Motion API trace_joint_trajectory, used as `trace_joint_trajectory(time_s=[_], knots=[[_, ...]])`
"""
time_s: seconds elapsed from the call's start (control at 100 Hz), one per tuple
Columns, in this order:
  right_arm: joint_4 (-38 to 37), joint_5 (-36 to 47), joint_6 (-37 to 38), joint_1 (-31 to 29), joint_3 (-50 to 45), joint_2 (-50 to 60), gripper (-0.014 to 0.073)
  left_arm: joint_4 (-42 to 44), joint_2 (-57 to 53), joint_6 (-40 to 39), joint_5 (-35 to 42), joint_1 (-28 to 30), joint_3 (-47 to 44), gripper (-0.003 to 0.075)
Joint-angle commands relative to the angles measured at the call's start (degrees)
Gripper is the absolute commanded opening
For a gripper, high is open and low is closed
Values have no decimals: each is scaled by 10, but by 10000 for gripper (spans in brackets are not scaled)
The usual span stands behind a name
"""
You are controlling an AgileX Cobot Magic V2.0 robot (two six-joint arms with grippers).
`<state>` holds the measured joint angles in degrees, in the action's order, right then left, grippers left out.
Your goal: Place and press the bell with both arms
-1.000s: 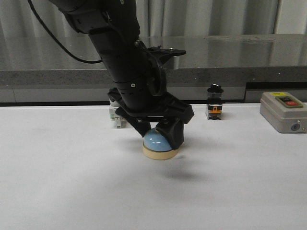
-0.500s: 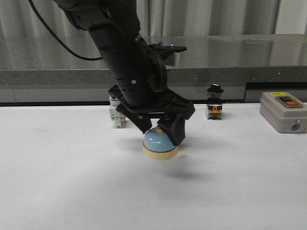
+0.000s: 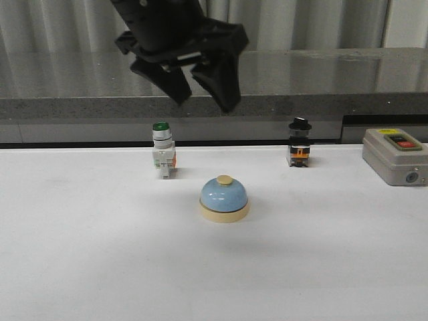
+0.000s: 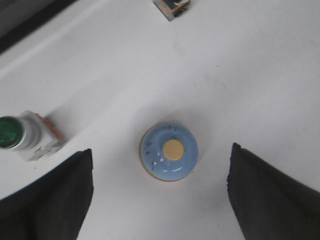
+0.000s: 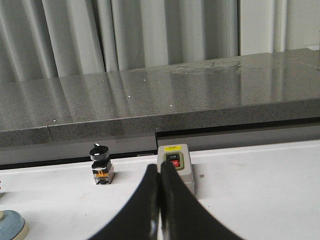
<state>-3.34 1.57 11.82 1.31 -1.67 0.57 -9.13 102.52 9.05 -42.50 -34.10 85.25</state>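
Observation:
The light-blue bell [image 3: 224, 198] with cream base and cream button stands alone on the white table, near the middle. My left gripper [image 3: 204, 101] hangs open high above it, empty. In the left wrist view the bell [image 4: 169, 152] lies between the two spread black fingers [image 4: 50, 200], well below them. My right gripper [image 5: 160, 172] is shut and empty; it does not show in the front view. The bell's edge shows at the corner of the right wrist view [image 5: 10, 225].
A green-capped white switch [image 3: 162, 157] stands behind the bell to the left. A black-capped switch [image 3: 299, 142] stands behind to the right. A grey button box [image 3: 394, 156] sits at the far right. A dark stone ledge [image 3: 334, 73] runs along the back.
My left gripper has let go of the bell and risen straight up, well clear of it. The bell stays on the table where it was set.

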Motion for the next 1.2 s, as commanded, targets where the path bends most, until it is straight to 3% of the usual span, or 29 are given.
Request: trace_joint_trajectory(time_s=[0.0, 0.21, 0.58, 0.82, 1.19], knots=[[1, 49, -1, -2, 11, 12, -64, -10, -58, -2, 9, 19, -3, 536], [1, 49, -1, -2, 11, 12, -64, -12, -139, -6, 37, 69, -88, 536], [1, 49, -1, -2, 11, 12, -64, -12, -344, -21, 180, 167, -282, 536], [1, 49, -1, -2, 11, 12, -64, -12, -485, -21, 211, 188, -375, 526], [1, 49, -1, -2, 11, 12, -64, -12, -689, -21, 210, 188, -475, 339]])
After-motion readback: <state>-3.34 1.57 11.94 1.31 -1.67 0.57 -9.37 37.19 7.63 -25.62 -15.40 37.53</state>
